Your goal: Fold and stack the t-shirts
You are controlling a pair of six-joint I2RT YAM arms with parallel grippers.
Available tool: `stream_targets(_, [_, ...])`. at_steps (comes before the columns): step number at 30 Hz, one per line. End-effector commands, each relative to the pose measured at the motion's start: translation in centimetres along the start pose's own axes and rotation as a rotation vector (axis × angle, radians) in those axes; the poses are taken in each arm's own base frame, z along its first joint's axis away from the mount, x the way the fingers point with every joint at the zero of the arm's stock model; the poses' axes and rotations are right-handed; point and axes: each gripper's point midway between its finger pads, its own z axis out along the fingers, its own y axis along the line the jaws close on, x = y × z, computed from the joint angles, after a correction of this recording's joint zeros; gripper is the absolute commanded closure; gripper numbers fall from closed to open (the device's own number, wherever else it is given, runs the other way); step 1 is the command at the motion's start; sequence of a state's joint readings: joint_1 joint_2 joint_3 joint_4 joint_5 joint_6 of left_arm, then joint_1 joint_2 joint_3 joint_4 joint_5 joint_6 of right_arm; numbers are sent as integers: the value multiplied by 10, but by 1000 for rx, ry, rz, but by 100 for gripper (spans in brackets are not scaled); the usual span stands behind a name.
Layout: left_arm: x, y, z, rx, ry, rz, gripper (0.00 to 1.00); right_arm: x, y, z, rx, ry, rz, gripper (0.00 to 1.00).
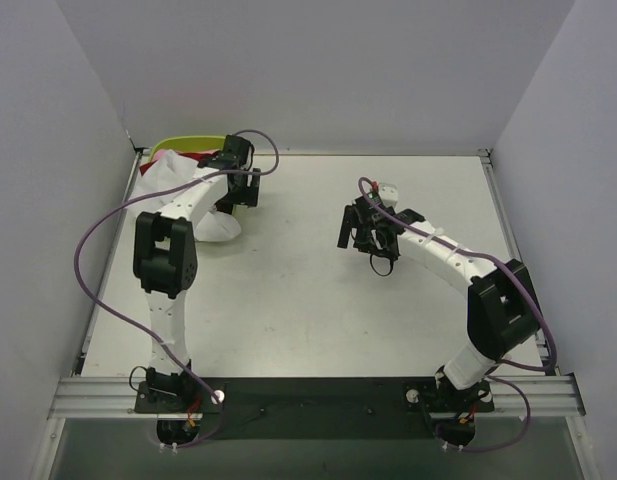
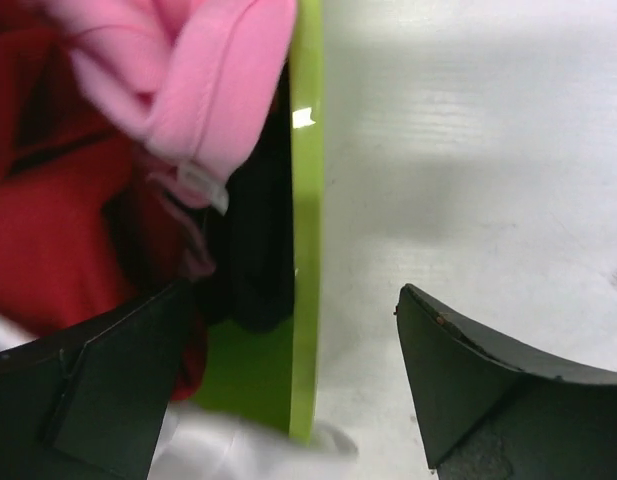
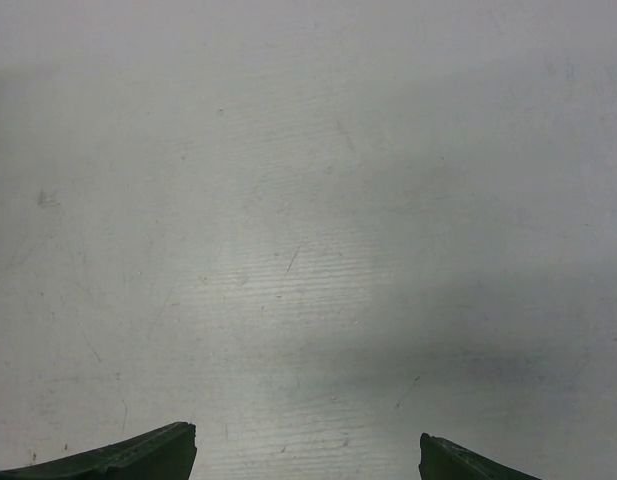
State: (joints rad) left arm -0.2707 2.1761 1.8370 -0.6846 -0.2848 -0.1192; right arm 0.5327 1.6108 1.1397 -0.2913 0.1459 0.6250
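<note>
Both splayed: left gripper (image 2: 296,290) straddles basin rim (image 2: 306,150) (right gripper (image 3: 306,432) over table (image 3: 308,200)).

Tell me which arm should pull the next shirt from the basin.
Left: the left gripper sits open at the basin rim beside the pink shirt and red shirt; the right gripper hangs open over the table, far off.

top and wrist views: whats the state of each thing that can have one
left gripper, open, above the basin rim
right gripper, open, empty, over the table
pink shirt, bunched, unfolded, in basin
red shirt, bunched, unfolded, in basin under pink
white shirt, crumpled, spilling from basin onto table
basin, upright, holding shirts
</note>
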Motion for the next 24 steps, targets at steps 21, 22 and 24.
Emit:
stream_targets(21, [5,137,-74,-137,-78,-527,9,24,7,-4,-20,-2,-59,7])
stream_targets(22, [8,135,-67,-136,-63,-523,9,26,6,-3,-17,0,-61,7])
stream_targets(24, [12,152,-59,-163,-51,-551,9,26,5,-2,-16,-1,-63,7])
